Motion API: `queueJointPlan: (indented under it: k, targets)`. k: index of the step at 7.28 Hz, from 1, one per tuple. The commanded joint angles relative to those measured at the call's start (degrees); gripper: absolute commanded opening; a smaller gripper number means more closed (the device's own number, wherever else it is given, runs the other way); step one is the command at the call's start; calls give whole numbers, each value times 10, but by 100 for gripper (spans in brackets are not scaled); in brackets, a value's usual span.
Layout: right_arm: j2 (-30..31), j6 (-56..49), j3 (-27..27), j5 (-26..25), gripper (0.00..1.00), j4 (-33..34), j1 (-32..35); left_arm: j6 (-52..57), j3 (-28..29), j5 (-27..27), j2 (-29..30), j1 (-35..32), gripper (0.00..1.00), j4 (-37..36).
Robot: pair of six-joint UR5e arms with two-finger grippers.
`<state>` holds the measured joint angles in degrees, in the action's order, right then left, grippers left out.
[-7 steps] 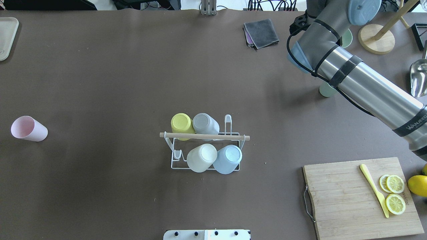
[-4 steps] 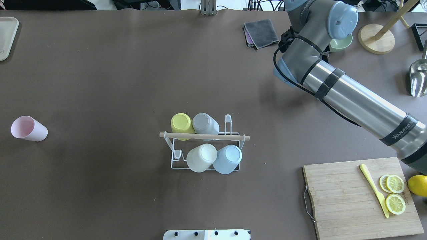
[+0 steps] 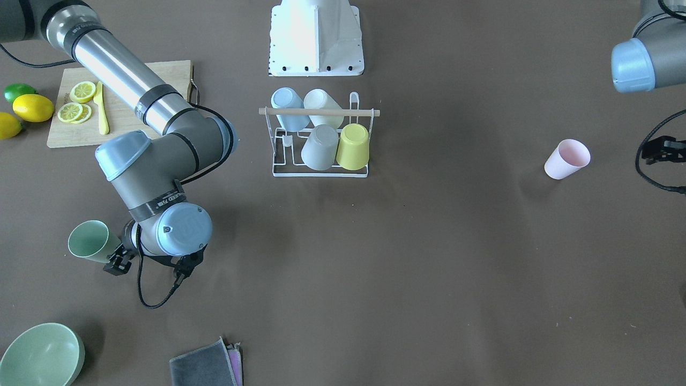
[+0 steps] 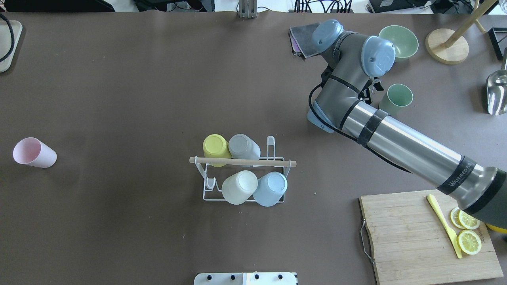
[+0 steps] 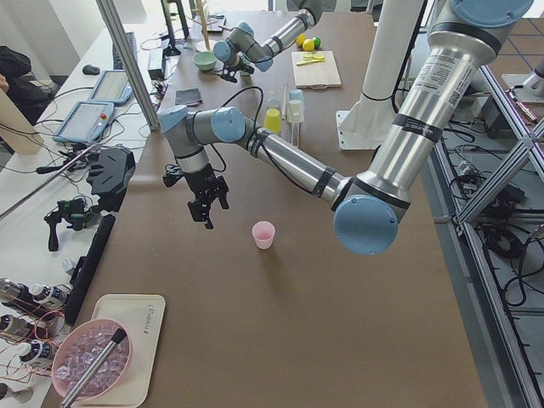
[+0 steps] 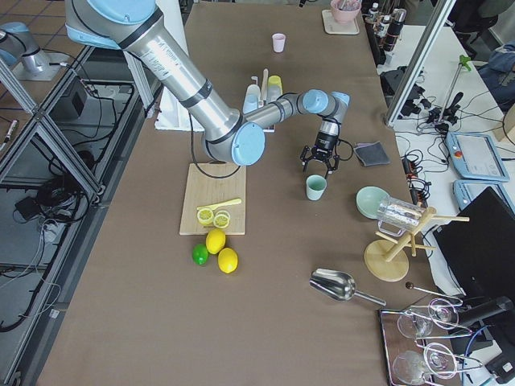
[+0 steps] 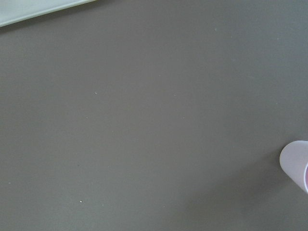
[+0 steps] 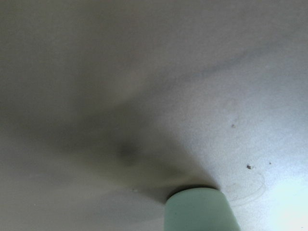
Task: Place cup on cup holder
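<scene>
The cup holder [image 4: 241,161], a white wire rack with a wooden rod on top, stands mid-table [image 3: 319,112] and carries yellow, grey, cream and blue cups upside down. A green cup [image 4: 396,99] stands upright at the far right [image 3: 91,242] [image 6: 315,187]; its base shows in the right wrist view [image 8: 199,211]. My right gripper [image 3: 147,269] hovers just beside and above it [image 6: 320,165], open and empty. A pink cup [image 4: 33,153] stands at the left [image 3: 566,158]. My left gripper [image 5: 208,204] hangs above the table near it, open.
A wooden cutting board [image 4: 404,237] with lemon slices and a yellow knife lies front right. A green bowl [image 4: 400,39], a grey cloth [image 4: 307,39], a wooden stand [image 4: 447,45] and a metal scoop [image 4: 497,93] sit at the far right.
My right arm has swung left and toward the table's middle, uncovering the green cup and the bowl. The cups and the rack have not moved.
</scene>
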<state>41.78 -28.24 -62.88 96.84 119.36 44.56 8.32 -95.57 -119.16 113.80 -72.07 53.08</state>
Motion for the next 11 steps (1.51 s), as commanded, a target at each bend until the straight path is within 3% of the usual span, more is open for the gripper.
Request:
queueJointPlan:
  k: [1,3,5,9,11]
  targets:
    - [-2,-30,13,-78,100,21,-35,-1,24,-54,-2,24,98,0]
    - [-2,-46,24,-103,100,21,-41,-6,66,-79,5,26,98,12]
    - [0,-84,28,-125,100,16,-38,-7,162,-116,20,32,98,67]
    - [15,-115,40,-135,100,-20,-21,-36,230,-117,61,59,98,88]
    - [20,-114,40,-134,100,-26,-20,-42,231,-117,56,90,98,86]
